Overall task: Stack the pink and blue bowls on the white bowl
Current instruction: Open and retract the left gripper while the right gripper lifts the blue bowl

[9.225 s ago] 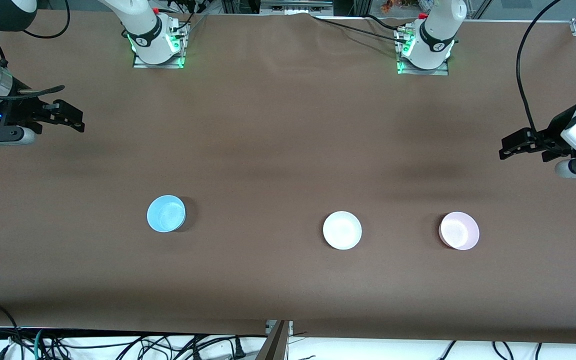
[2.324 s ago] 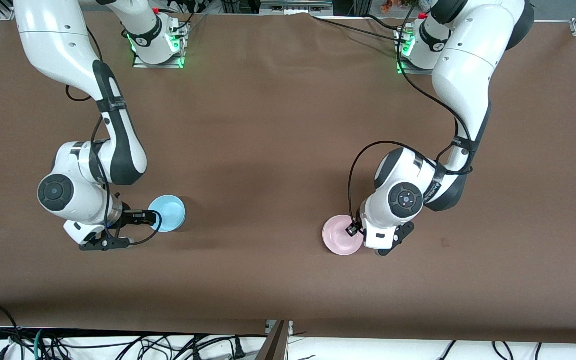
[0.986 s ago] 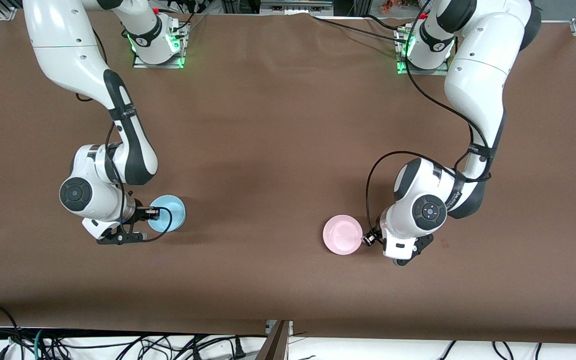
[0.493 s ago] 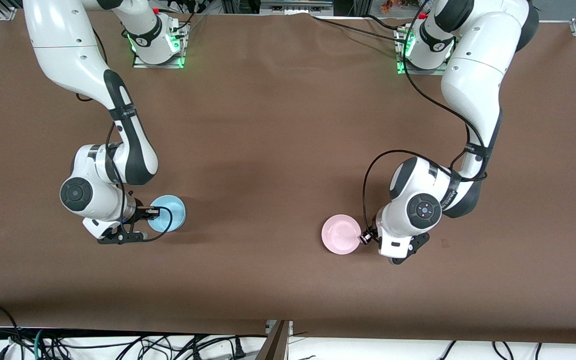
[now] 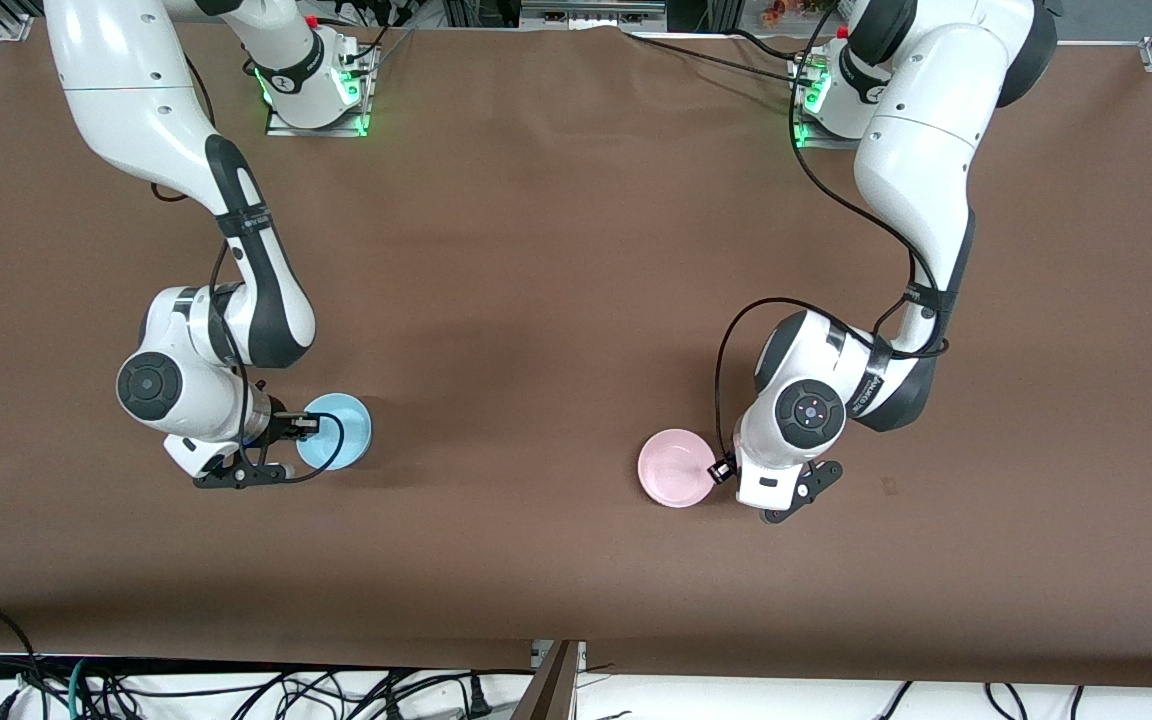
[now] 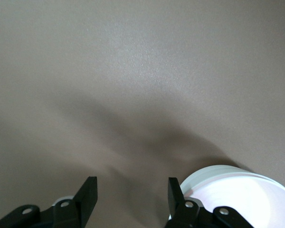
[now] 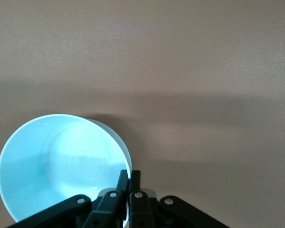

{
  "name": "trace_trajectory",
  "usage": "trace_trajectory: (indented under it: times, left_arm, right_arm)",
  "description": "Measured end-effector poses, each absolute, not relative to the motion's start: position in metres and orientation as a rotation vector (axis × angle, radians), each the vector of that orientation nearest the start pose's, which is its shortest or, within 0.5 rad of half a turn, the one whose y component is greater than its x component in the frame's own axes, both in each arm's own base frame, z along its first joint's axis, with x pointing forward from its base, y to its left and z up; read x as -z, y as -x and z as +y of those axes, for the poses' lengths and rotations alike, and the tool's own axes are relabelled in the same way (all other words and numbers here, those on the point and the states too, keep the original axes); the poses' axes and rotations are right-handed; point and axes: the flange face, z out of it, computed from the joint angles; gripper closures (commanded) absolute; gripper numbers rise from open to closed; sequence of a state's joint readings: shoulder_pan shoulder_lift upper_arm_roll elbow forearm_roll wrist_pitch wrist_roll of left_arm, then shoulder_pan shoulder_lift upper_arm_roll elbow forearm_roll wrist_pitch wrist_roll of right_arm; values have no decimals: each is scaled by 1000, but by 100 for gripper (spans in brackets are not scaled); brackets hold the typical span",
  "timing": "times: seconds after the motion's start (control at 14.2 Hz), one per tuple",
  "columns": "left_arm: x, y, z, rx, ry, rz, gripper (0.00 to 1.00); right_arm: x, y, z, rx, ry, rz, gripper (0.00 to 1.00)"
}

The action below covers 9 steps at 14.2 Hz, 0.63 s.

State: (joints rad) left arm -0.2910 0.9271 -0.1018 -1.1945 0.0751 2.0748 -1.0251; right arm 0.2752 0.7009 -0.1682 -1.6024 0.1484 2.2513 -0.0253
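The blue bowl [image 5: 336,430] [image 7: 61,166] stands on the brown table toward the right arm's end. My right gripper [image 5: 308,424] [image 7: 130,178] is shut on its rim, one finger inside and one outside. The pink bowl [image 5: 676,468] [image 6: 247,199] sits nested in the white bowl [image 6: 205,175]. Only the white bowl's outer wall shows, in the left wrist view; in the front view the pink bowl hides it. My left gripper [image 5: 721,470] [image 6: 130,194] is open low beside that stack, with one finger next to the rim and only bare table between the fingers.
Both arm bases [image 5: 316,90] [image 5: 836,100] stand along the table edge farthest from the front camera. Loose cables [image 5: 236,690] lie below the nearest edge. Brown table [image 5: 536,300] stretches between the two bowls.
My right gripper has closed onto the blue bowl's rim. My left hand has shifted toward the pink bowl, still open, and the bowl has slid slightly toward the right arm's end.
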Motion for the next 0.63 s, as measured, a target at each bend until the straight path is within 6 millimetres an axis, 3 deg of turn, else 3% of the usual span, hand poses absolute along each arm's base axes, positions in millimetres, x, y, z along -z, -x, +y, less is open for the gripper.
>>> trace_trajectory:
  times: [0.21, 0.35, 0.49, 0.63]
  left_arm:
    - [-226, -715, -250, -62, 2973, -944, 31]
    - [-245, -722, -223, -94, 2995, -816, 31]
    - [-282, -732, -178, -119, 3032, -645, 31]
    - [-340, -737, -129, -100, 3074, -461, 26]
  right_arm:
    - [-222, -685, 101, -58, 3099, -81, 100]
    - [-223, -683, 112, -75, 3053, -40, 100]
    - [-226, -683, 120, -100, 3033, 19, 100]
    - [-236, -685, 134, -121, 3023, 105, 100]
